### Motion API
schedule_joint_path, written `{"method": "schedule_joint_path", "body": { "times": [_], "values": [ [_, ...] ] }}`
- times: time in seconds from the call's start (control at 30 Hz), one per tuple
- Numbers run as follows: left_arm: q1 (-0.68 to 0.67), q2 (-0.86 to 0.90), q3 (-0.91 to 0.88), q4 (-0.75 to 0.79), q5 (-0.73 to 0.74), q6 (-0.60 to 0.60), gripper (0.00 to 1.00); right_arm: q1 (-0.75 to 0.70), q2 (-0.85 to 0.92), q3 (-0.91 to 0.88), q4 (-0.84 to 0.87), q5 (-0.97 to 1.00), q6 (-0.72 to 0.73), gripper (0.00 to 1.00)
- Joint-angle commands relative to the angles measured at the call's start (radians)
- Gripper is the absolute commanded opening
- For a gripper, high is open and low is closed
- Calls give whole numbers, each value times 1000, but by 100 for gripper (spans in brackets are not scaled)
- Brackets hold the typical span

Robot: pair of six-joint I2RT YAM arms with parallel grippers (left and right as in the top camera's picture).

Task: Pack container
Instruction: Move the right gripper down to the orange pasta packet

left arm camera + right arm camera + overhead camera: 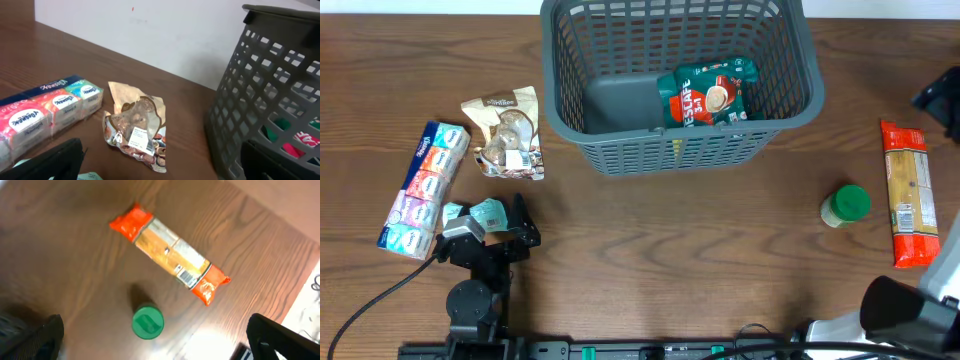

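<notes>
- container [670,150] upright at far centre of tabletop [670,260]; green nescafe pouch [708,93] inside, right half.
- left gripper [160,170]: fingers spread wide, near tissue packs [45,107] and snack bag [137,125].
- right gripper [155,347]: fingers spread wide above green-lidded jar [147,322]; orange-ended packet [170,252] nearby.

My wooden table [650,250] carries a tissue pack [423,187] and a snack bag [508,135] ahead of my left gripper [165,172], with the container [680,150] to its right. A green-lidded jar [147,322] and a pasta packet [170,255] lie below my right gripper [155,352].
</notes>
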Motion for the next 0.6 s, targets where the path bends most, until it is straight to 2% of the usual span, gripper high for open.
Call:
{"method": "schedule_joint_path", "body": {
  "times": [0.0, 0.2, 0.33, 0.57],
  "values": [
    [4, -6, -19, -13, -6, 2, 99, -32, 1, -98, 33, -40, -91, 99],
    [4, -6, -19, -13, -6, 2, 99, -109, 1, -264, 135, -40, -227, 99],
    [4, -6, -19, -13, -6, 2, 99, -170, 1, -349, 219, -40, -426, 99],
    [4, -6, -19, -13, -6, 2, 99, -237, 1, -468, 408, -45, -631, 99]
  ]
}}
